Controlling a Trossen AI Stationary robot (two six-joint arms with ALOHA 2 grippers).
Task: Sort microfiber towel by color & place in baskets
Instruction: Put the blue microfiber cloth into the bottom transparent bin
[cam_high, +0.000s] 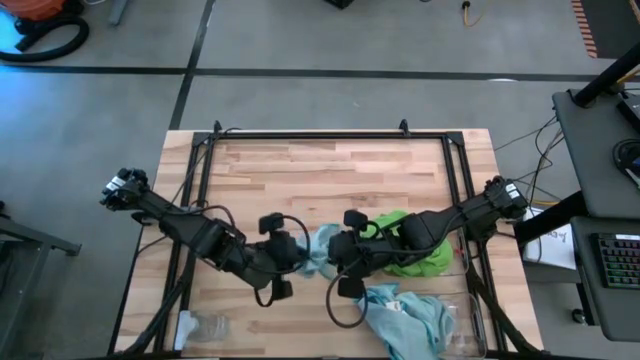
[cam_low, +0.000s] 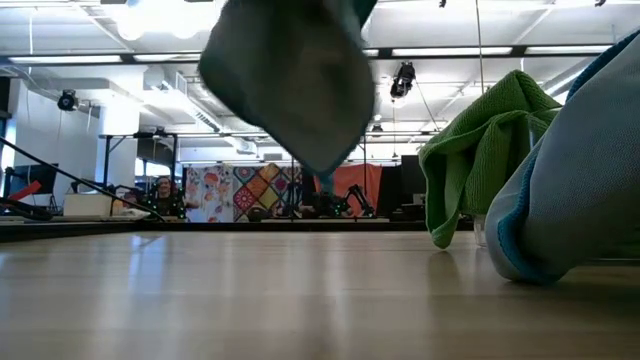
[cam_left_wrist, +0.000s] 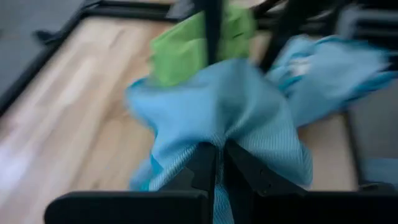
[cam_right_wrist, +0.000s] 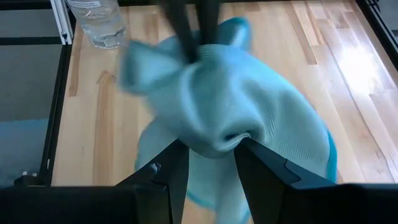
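Observation:
A pale blue microfiber towel (cam_high: 320, 245) hangs above the table's middle, between my two grippers. My left gripper (cam_high: 288, 250) comes from the left and is shut on it (cam_left_wrist: 219, 149). My right gripper (cam_high: 345, 255) comes from the right and is part open at the same towel, not holding it. In the low view this towel (cam_low: 290, 80) hangs clear of the tabletop. A lime green towel (cam_high: 415, 255) lies in a heap under the right arm. More blue towels (cam_high: 410, 310) lie heaped at the clear basket (cam_high: 470, 320) near the right front corner. My left gripper pinches a gathered part of the blue towel (cam_left_wrist: 221, 134) between its two fingers, slanting down from the table's left. The cloth fans out beyond the fingertips, in several layers, and is lifted clear of the table. My right gripper does not hold the towel (cam_right_wrist: 214, 140); its two fingers (cam_right_wrist: 177, 165) stand a little apart, close to the folds. It comes slanting down from the table's right. The towel is clear of the table and hangs slack below both grippers.
A small clear jar (cam_high: 205, 325) stands near the table's front left corner, and shows in the right wrist view (cam_right_wrist: 102, 22). A black frame (cam_high: 320, 135) runs around the wooden tabletop. Bare wood lies at the far half and the left.

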